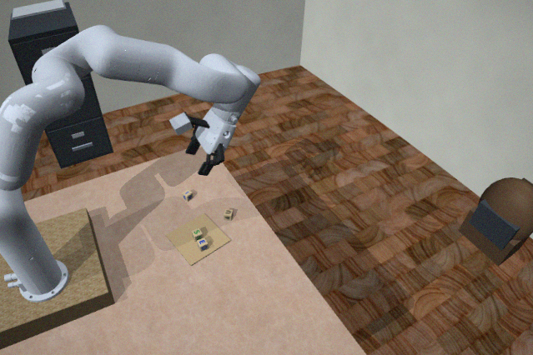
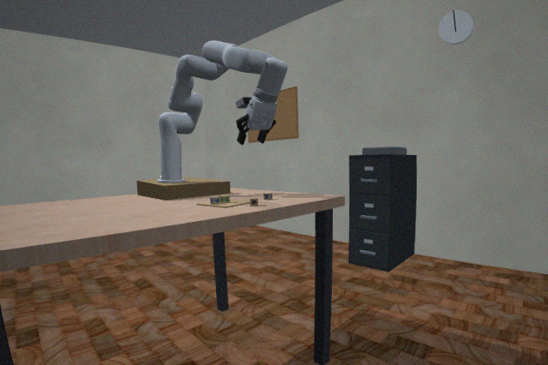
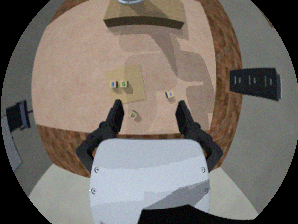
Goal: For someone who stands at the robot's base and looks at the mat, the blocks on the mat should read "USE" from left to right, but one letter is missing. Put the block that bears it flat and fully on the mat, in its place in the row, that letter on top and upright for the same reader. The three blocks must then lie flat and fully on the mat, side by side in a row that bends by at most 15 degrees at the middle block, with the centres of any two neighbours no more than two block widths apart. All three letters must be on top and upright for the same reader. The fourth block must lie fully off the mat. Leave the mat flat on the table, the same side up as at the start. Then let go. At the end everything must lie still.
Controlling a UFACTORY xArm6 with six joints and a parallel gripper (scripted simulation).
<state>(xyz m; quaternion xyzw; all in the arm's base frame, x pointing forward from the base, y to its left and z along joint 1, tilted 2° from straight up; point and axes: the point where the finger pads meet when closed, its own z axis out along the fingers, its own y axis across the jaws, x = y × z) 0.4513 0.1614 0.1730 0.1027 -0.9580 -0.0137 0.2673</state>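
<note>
A tan mat [image 1: 195,242] lies on the table. Two blocks sit on it side by side: one with a green S [image 1: 198,232] and one with a blue E [image 1: 202,244]. Two more blocks lie off the mat, one with a blue letter [image 1: 187,194] and one with a dark letter [image 1: 228,213]; both letters are too small to read. My gripper [image 1: 198,157] is open and empty, high above the table's far edge, well apart from all blocks. It also shows in the exterior view [image 2: 250,138] and the wrist view [image 3: 148,112], where the mat [image 3: 129,83] lies below.
The arm's base stands on a wooden plinth [image 1: 37,267] at the table's left. The table's right edge [image 1: 267,225] runs close to the loose dark-letter block. A dark filing cabinet [image 1: 62,100] stands on the floor behind the table.
</note>
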